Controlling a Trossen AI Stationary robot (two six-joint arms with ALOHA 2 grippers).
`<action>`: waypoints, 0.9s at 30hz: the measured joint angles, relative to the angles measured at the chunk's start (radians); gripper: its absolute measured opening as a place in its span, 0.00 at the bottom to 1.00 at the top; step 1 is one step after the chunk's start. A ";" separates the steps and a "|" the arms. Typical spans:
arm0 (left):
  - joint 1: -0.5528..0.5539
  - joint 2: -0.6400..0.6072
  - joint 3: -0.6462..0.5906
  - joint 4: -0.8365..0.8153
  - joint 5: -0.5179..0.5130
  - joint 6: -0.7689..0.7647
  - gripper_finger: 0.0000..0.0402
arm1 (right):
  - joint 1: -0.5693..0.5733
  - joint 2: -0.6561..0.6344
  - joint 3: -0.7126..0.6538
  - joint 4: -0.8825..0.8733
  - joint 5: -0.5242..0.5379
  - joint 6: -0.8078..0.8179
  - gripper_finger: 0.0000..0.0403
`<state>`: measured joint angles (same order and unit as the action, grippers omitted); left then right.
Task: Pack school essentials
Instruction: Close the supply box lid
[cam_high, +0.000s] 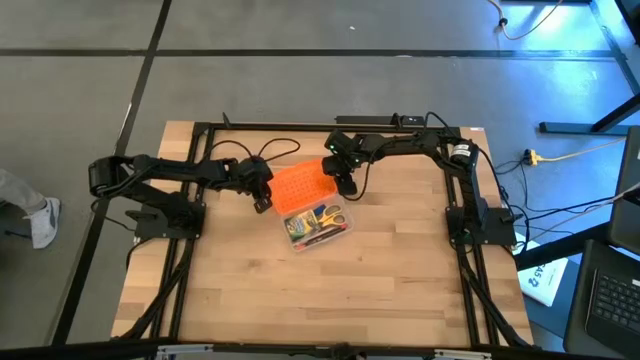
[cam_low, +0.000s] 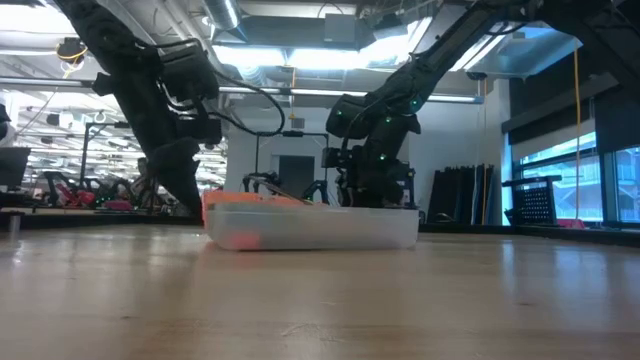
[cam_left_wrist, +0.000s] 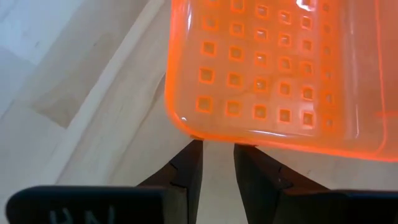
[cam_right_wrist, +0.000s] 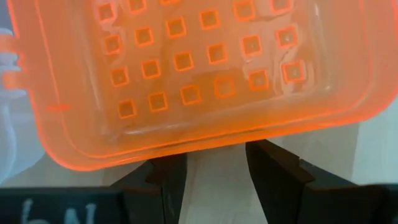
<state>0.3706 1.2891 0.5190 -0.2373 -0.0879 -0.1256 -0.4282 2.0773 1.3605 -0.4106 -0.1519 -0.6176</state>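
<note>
Sitting at the orange lid's (cam_high: 303, 186) left edge, left gripper (cam_high: 262, 203) is part open just short of its rim. Lid hangs open off the clear box (cam_high: 318, 227), scissors (cam_high: 326, 214) and pencils (cam_high: 318, 233) inside. Right gripper (cam_high: 346, 186) at lid's right edge, fingers parted.

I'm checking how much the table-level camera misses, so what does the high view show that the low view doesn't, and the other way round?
Only the high view shows the contents of the clear box: the yellow-handled scissors and thin pens lying inside, with the orange lid swung open beside them. It also shows the left hand and right hand at opposite edges of that lid. Only the low view shows the room behind the table. Both show the box, the lid, and both arms reaching down to it.
</note>
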 joint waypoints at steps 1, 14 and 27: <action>-0.003 -0.002 0.000 0.002 0.000 0.011 0.21 | 0.000 0.000 0.000 -0.003 0.009 -0.001 0.41; -0.059 -0.085 0.003 0.018 0.003 0.119 0.21 | -0.003 -0.017 0.002 -0.001 0.134 -0.001 0.41; -0.131 -0.096 0.002 0.025 0.000 0.164 0.21 | -0.002 -0.062 0.001 -0.013 0.135 -0.005 0.41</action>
<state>0.2397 1.1933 0.5209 -0.2125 -0.0875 0.0383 -0.4301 2.0149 1.3617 -0.4237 -0.0165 -0.6224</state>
